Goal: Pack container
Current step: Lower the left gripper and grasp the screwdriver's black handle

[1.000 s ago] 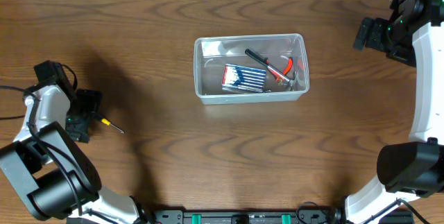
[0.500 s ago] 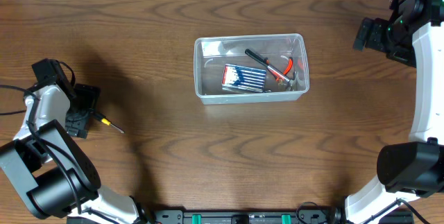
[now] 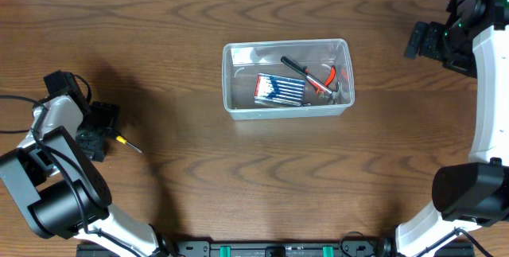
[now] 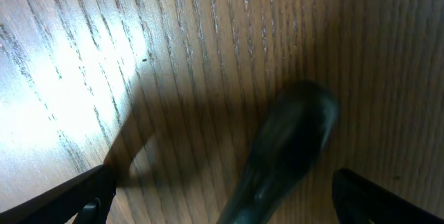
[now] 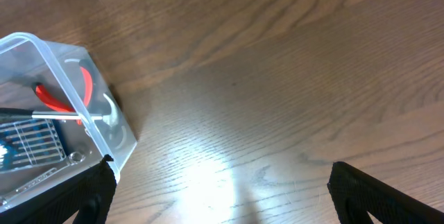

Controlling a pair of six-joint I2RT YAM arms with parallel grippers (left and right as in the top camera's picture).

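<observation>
1. Overhead: my left pincer (image 3: 99,126) is holding still, spread wide over the small black-handled, yellow-collared screwdriver (image 3: 121,139) on the brown wooden surface (image 3: 159,34). My right pincer (image 3: 424,40) is waiting, released and empty. The clear plastic rectangular container (image 3: 286,43) is sitting mid-surface.
2. Left wrist: the screwdriver's dark handle is lying between my parted jaws, untouched. I judge I am lining up the pickup.
3. Right wrist: the container's corner is showing at left, well apart.
</observation>
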